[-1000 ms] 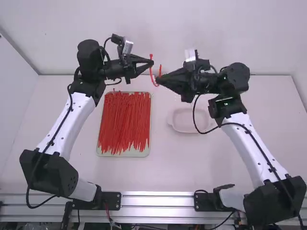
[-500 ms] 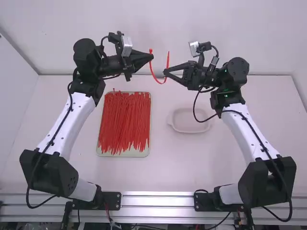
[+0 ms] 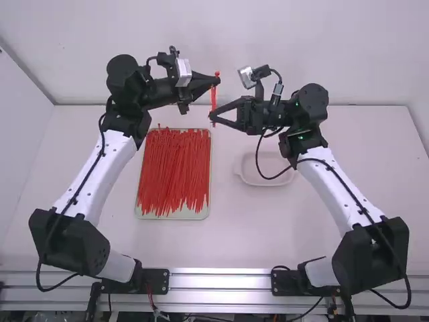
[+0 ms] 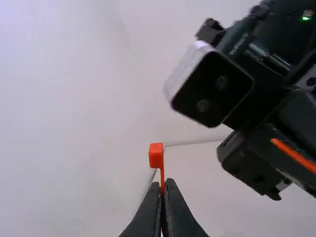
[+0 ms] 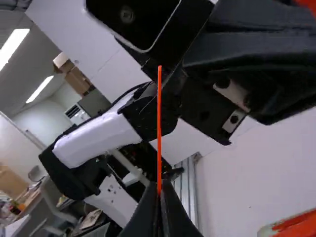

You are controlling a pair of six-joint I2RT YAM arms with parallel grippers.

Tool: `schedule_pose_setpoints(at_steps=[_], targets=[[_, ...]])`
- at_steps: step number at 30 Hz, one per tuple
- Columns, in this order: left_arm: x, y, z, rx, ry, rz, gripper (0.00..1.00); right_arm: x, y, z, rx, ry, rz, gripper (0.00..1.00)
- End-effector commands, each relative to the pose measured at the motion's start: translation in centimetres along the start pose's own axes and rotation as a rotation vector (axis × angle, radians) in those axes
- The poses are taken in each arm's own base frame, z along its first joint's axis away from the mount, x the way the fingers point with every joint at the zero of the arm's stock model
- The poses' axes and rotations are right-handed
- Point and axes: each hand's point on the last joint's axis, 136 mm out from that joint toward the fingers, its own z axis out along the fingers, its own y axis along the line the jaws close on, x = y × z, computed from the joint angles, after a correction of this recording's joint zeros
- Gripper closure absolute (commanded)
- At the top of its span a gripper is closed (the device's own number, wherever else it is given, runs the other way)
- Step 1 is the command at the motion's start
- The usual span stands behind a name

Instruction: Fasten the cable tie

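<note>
Thin red plastic cable tie [image 3: 214, 100] held upright in the air over the far side of the table [image 3: 375, 201], not yet looped. Left black two-finger gripper [image 4: 162, 185] is clamped on the strap just below the square head [image 4: 156, 154]; right black two-finger gripper [image 5: 159, 185] is pinched partway along the strap, with a long tail sticking out free. Risks, as I judge them: both holds are narrow, so a twist while I bend the strap could let it slip and drop among the loose ties [image 3: 174, 168] on the flat tray [image 3: 173, 217]. The tail is thin; slight misalignment would miss the head's slot.
</note>
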Motion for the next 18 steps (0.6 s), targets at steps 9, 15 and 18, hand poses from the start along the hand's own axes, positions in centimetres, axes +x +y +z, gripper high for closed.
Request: schedule_pose_setpoints(at_steps=[9,15,18], targets=[[-0.8,-1.3,-0.6,0.082,-0.032,0.104,0.98,-0.4,0.6,-0.2,-0.001,-0.003,0.038,1.00],[-1.7,-1.7,-0.8,0.109,-0.061,0.167,0.98,-0.8,0.4,-0.2,0.010,-0.026,0.064,1.00],[-1.8,-1.3,-0.8,0.089,-0.062,0.178,0.98,-1.0,0.3,-0.3,0.016,-0.038,0.064,1.00]])
